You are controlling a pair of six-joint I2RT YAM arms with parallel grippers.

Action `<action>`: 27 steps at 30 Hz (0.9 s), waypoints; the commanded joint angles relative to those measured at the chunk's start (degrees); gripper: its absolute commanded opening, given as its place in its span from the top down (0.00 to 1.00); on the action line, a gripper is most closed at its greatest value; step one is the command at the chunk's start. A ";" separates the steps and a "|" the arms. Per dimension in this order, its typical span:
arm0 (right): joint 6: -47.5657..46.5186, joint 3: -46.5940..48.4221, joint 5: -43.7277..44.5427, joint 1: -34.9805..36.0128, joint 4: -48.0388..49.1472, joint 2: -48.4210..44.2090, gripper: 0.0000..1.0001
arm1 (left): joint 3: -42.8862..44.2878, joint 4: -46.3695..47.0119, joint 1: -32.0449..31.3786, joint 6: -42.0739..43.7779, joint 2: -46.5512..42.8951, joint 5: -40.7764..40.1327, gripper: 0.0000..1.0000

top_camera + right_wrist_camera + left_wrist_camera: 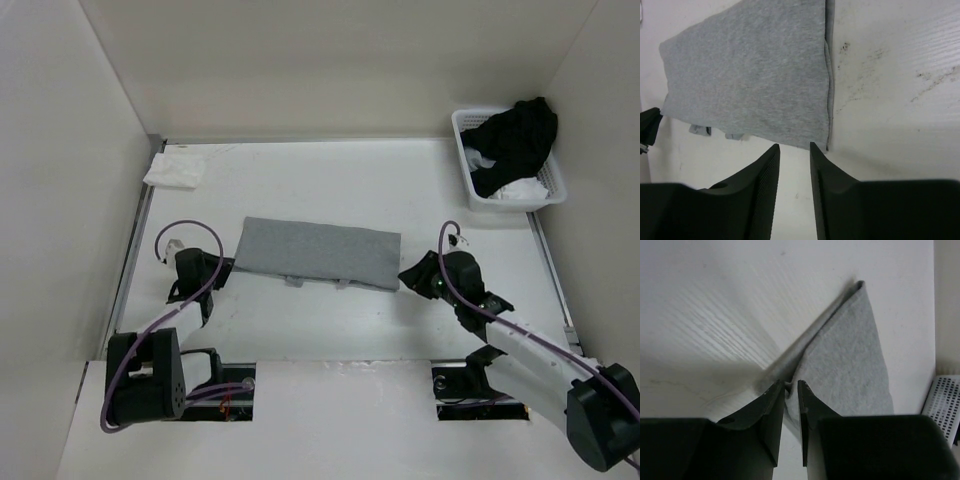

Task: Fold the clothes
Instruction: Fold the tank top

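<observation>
The clothes (320, 252), a grey tank top, lie folded into a long flat rectangle across the middle of the table. Two small strap ends (292, 281) stick out from its near edge. My left gripper (222, 268) sits at the garment's left near corner. In the left wrist view its jaws (791, 385) stand slightly apart, with a bit of the grey fabric (850, 365) bunched at the tips. My right gripper (408, 272) is just off the right near corner. It is open (794, 146) over bare table, a little short of the cloth edge (750, 65).
A white basket (460, 130) holding a heap of black garments (515, 140) stands at the back right; its mesh corner (945, 400) shows in the left wrist view. A small white folded cloth (175, 168) lies at the back left. White walls enclose the table.
</observation>
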 commanded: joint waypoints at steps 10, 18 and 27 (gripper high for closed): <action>-0.42 3.44 -2.40 -2.41 9.04 13.26 0.54 | 5.52 3.93 -13.49 -1.34 -4.70 -5.98 0.84; 6.24 3.88 -5.75 -2.41 22.65 29.26 0.65 | 11.42 7.97 -26.79 1.92 4.80 -11.54 0.84; 10.40 -0.95 2.58 -3.72 24.56 20.01 1.00 | 11.69 8.15 -28.19 3.15 4.54 -10.13 0.84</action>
